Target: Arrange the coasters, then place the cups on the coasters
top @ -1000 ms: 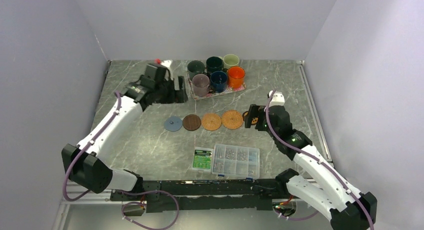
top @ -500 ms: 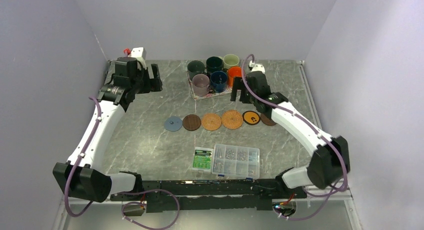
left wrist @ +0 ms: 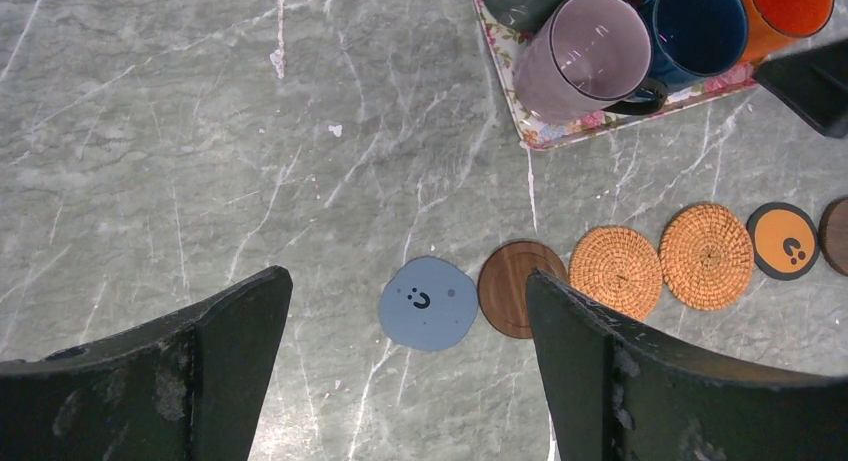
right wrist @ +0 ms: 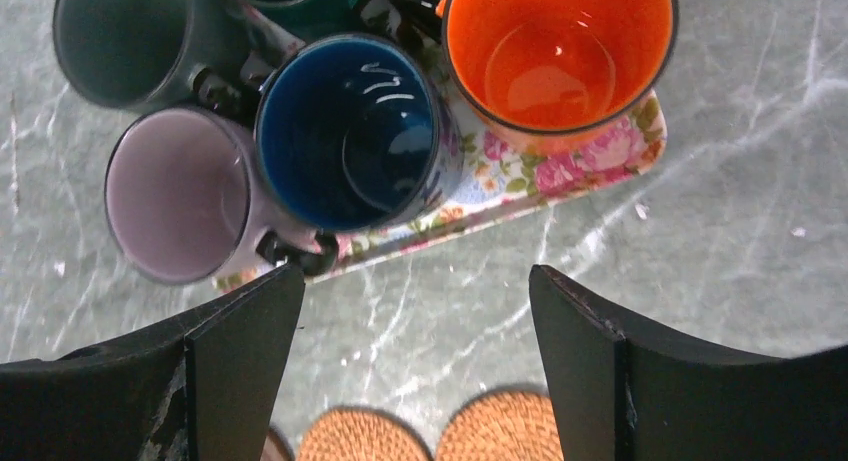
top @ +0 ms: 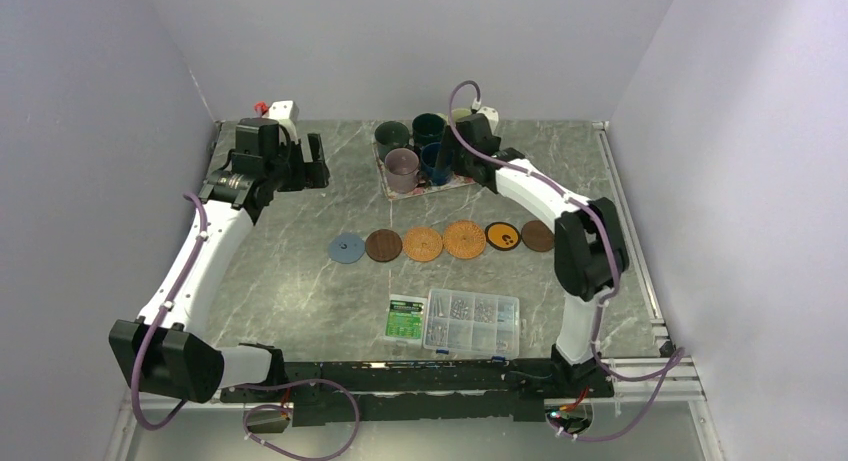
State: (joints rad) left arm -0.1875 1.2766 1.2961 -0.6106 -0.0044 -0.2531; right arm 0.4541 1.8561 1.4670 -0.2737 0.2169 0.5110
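- The right pincer [right wrist: 415, 276] hangs over the near edge of the tray [right wrist: 600, 151]. Its fingers are wide apart and there is nothing between them.
- Just ahead of it, toward its left finger, stands the navy cup [right wrist: 345, 131]. Ahead toward its right finger stands the orange cup [right wrist: 560, 51].
- The mauve cup [right wrist: 175, 196] stands ahead of the left finger, tight beside the navy cup. The grey-green cup [right wrist: 130, 41] is farther out beyond the mauve one.
- The teal cup [top: 429, 129] stands beyond the navy cup, farthest from this pincer. The wrist view shows only its edge.
- All five of these cups stand upright on the flowered tray.
- The left pincer [left wrist: 407, 281] hangs high over the bare tabletop [left wrist: 150, 131], off to the tray's left. Its fingers are also wide apart and empty.
- Below the left pincer the coasters lie flat in one row on the tabletop.
- The blue coaster [left wrist: 428, 303] lies between its fingers in its own view.
- From there the row runs past its right finger: the first brown coaster [left wrist: 518, 289], the left woven coaster [left wrist: 616, 271], the right woven coaster [left wrist: 706, 256], the black and orange coaster [left wrist: 783, 240] and the second brown coaster [left wrist: 835, 236].
- The two woven coasters also show at the bottom of the right wrist view, on the near side of the right pincer.
- A clear box of screws [top: 472, 321] and a green card [top: 405, 318] lie nearer the arm bases than the row, well apart from both pincers.
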